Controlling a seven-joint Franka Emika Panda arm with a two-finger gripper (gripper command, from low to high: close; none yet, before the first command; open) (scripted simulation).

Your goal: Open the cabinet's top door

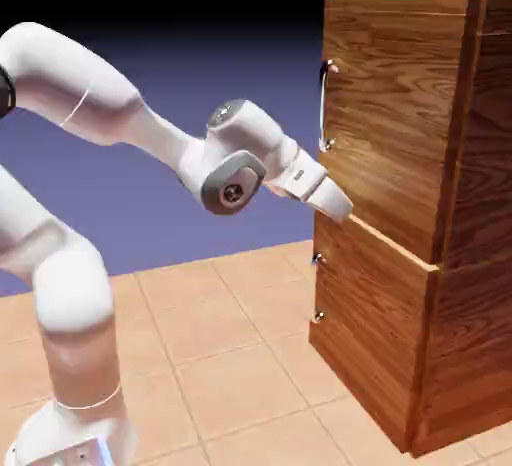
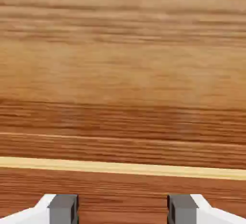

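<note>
jaws [image 2: 122, 209] spread, their two grey tips [image 2: 63, 209] well apart with only wood grain showing between them in the hand view. in the exterior view the white arm [image 1: 232, 159] reaches from the left toward the cabinet [image 1: 375, 339] on the right, its hand [image 1: 318, 187] tilted downward and ending near the pale seam [image 1: 395, 242] between the two stacked doors; whether it touches the wood, i cannot tell. the top door [image 1: 395, 114], a glossy brown panel, sits above that seam, with its curved silver handle [image 1: 323, 109] upright along the door's left side, above the hand and apart from it. the lower door [image 1: 370, 324] has two small metal knobs [image 1: 319, 316] at its left side. pale tiles [image 1: 215, 329] cover the floor.
</note>
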